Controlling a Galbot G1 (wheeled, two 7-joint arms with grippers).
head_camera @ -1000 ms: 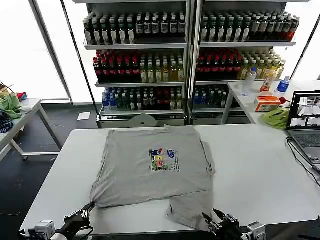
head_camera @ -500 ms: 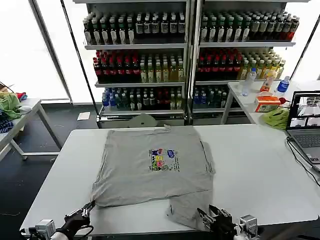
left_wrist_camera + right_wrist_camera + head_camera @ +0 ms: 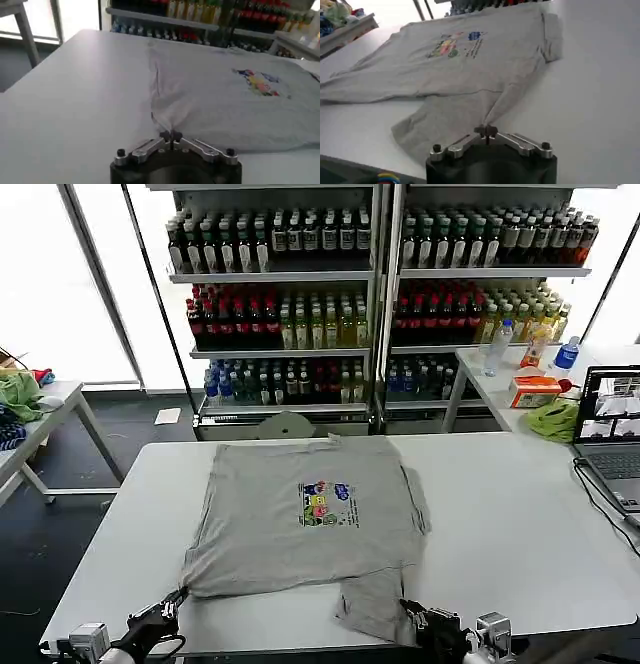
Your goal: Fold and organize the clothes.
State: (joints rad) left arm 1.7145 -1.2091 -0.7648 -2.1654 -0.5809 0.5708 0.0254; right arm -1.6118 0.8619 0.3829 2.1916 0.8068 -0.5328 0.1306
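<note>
At the near edge of the white table [image 3: 520,534], both grippers are pinching the grey T-shirt [image 3: 300,514], which is lying spread flat with its print facing up. The left gripper [image 3: 171,136], jaws closed, is gripping the near left corner of the hem. The right gripper [image 3: 485,131], also closed, is gripping the flap hanging toward the edge. From both, the shirt's width is running straight away toward the shelves, so a forward fold looks likely.
</note>
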